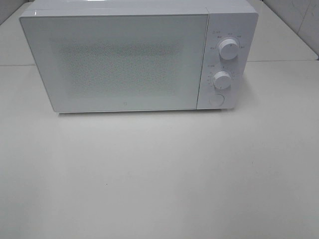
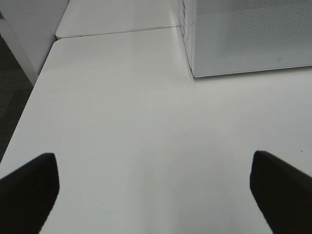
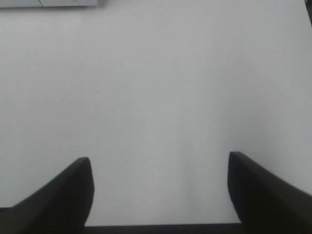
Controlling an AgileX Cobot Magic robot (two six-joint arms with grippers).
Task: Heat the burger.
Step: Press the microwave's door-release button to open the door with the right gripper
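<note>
The burger is out of view in every frame. A white microwave (image 1: 129, 55) stands at the back of the white table with its door shut; its corner also shows in the left wrist view (image 2: 248, 36). Neither arm shows in the exterior high view. My left gripper (image 2: 155, 187) is open and empty over bare table, to the left of and in front of the microwave. My right gripper (image 3: 160, 187) is open and empty over bare table, with the microwave's edge (image 3: 48, 3) far ahead of it.
The microwave's panel has two white knobs (image 1: 229, 49) (image 1: 222, 78) and a round button (image 1: 216, 99). A seam between two table tops (image 2: 117, 33) runs beside the microwave. The table's left edge (image 2: 29, 105) drops to a dark floor.
</note>
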